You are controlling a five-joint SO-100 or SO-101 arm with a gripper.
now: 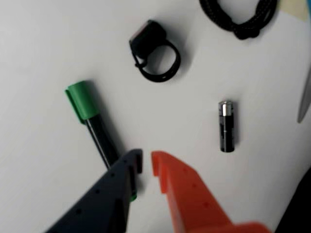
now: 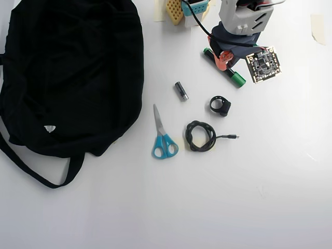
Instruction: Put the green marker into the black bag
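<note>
The green marker (image 1: 85, 103) lies on the white table, its green cap up left in the wrist view and its black barrel running down under my dark finger. In the overhead view the marker (image 2: 236, 78) lies slanted below the arm. My gripper (image 1: 146, 162) hangs just over the barrel's middle, its dark and orange jaws only narrowly apart and holding nothing. It also shows in the overhead view (image 2: 224, 62). The black bag (image 2: 72, 67) fills the overhead view's left side, well away from the gripper.
A battery (image 1: 226, 126) (image 2: 181, 90), a black ring-shaped clip (image 1: 155, 51) (image 2: 220, 106), a coiled black cable (image 1: 240, 17) (image 2: 201, 136) and blue-handled scissors (image 2: 163, 136) lie between marker and bag. A circuit board (image 2: 263, 63) sits right of the gripper.
</note>
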